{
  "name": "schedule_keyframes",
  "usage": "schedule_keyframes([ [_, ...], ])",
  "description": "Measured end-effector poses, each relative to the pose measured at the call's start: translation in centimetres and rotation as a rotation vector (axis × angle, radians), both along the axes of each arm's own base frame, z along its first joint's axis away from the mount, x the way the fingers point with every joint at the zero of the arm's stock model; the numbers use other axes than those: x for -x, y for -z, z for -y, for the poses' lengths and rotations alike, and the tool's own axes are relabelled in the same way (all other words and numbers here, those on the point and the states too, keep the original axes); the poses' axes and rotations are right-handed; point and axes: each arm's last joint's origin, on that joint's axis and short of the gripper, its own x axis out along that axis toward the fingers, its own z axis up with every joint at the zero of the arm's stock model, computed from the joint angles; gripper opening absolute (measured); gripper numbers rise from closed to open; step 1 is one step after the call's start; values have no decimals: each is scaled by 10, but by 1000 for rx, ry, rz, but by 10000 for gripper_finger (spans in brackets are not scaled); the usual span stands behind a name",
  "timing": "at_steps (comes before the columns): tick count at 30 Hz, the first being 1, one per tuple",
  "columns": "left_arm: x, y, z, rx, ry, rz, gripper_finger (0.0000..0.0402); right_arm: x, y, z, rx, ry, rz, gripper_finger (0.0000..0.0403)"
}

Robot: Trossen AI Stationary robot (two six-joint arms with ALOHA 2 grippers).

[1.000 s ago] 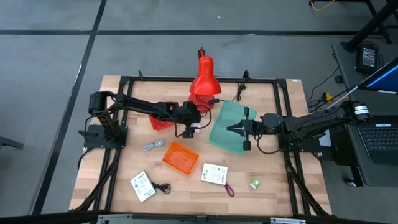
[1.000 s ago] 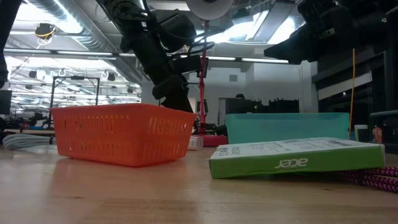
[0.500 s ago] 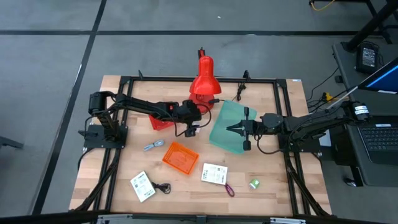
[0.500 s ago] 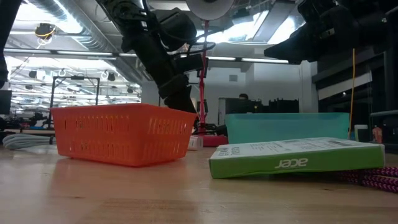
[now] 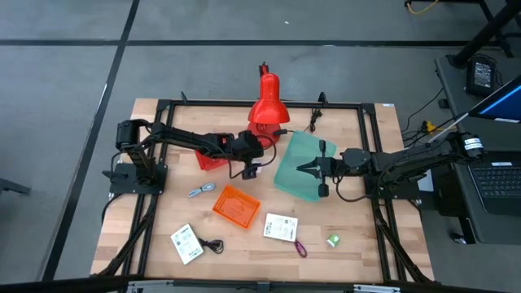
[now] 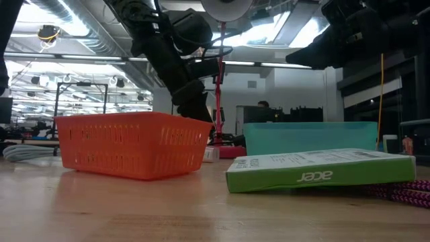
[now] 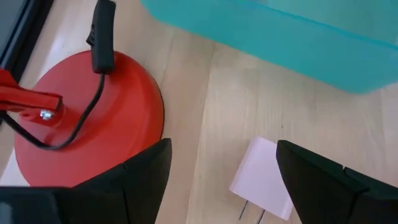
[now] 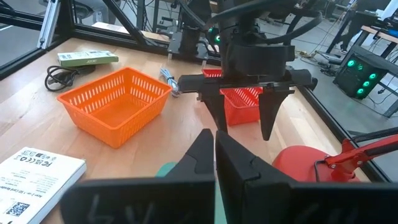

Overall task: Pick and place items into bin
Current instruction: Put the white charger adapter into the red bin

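Nothing much has moved in the last half second — before that, the left gripper (image 5: pixel 251 168) slid a tiny bit toward the teal bin (image 5: pixel 302 165). Its two fingers are spread wide and hold nothing. Right under it, between the fingers in the left wrist view, lies a small white plug (image 7: pixel 262 181) on the wood. Just beside the gripper is the round base of the red lamp (image 7: pixel 87 121), and the teal bin is near on the other side. A red basket (image 5: pixel 211 159) sits under the left arm, farther back along it. The orange basket (image 5: pixel 237 205) is near the gripper, toward the front of the table.

The right gripper (image 5: pixel 303 168) hangs over the teal bin with its fingers pressed together — empty.

Well away from both grippers, at the front of the table, lie two white boxes (image 5: pixel 186 242) (image 5: pixel 281 228), a black cable (image 5: pixel 214 244), a purple strap (image 5: pixel 300 247), a small green piece (image 5: pixel 332 241) and a small blue-silver piece (image 5: pixel 200 191).
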Motion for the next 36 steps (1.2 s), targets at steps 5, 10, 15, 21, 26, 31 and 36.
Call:
schedule_keyframes([
  [5, 0, 0, 0, 10, -11, 4, 283, 0, 0, 0, 0, 0, 0, 0],
  [10, 0, 0, 0, 21, -26, 9, 283, 0, 0, 0, 0, 0, 0, 0],
  [15, 0, 0, 0, 22, -20, 8, 283, 0, 0, 0, 0, 0, 0, 0],
  [21, 2, 2, 5, 106, 106, -20, 283, 0, 0, 0, 0, 0, -5, 0],
  [26, 1, 2, 6, 105, 96, -20, 283, 0, 1, 0, 1, 0, -6, 0],
  [31, 2, 3, 6, 93, 105, -34, 283, 0, 1, 0, 2, -1, -6, 0],
  [36, 3, 4, 7, 87, 117, -53, 283, 0, 1, 0, 3, -1, -6, 0],
])
